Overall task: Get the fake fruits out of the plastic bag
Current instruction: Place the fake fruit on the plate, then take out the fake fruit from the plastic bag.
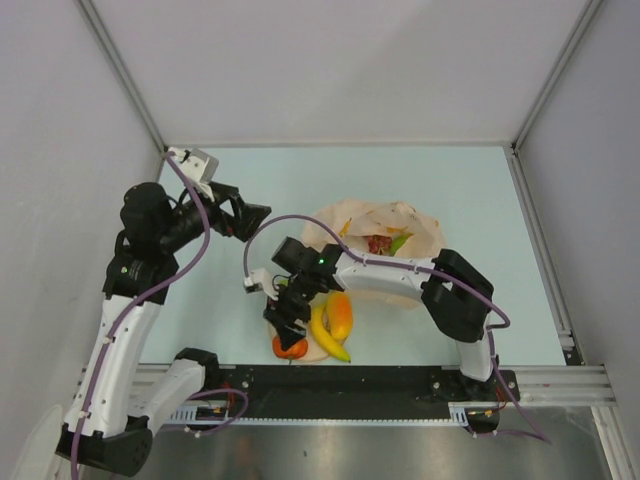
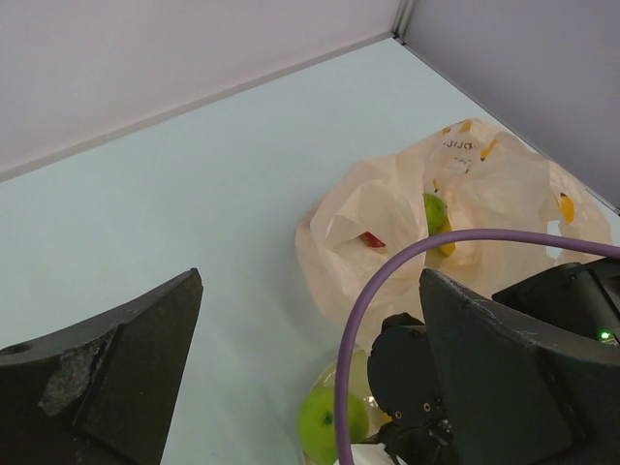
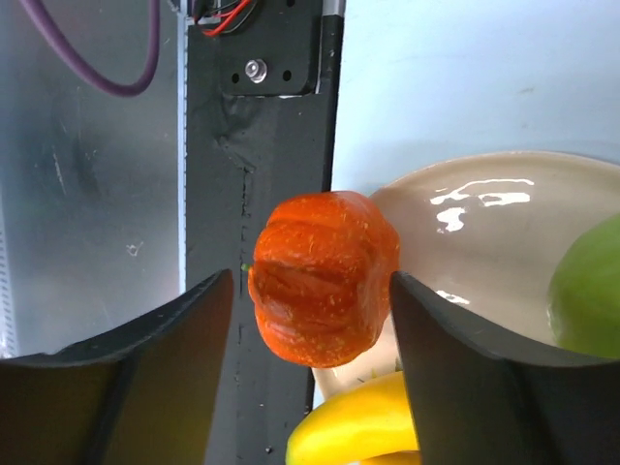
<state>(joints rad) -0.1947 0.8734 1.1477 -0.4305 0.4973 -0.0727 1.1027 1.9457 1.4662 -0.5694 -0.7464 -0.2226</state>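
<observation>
Right arm reaches left across the desk (image 1: 300,180), elbow bent, wrist tipped down. Right pincer (image 1: 286,328) straddles the red-orange tomato-like piece (image 3: 323,291) at the near rim of the plate (image 3: 484,218); cannot tell whether it grips. Banana (image 3: 358,426) and green apple (image 3: 591,291) lie on the plate. Left arm is raised, left pincer (image 2: 310,281) wide, holding nothing. Plastic bag (image 1: 415,232) lies behind the plate, fruit inside.

Red-orange tomato-like piece (image 3: 323,278) between fingers of right gripper (image 3: 311,291), perhaps loose
</observation>
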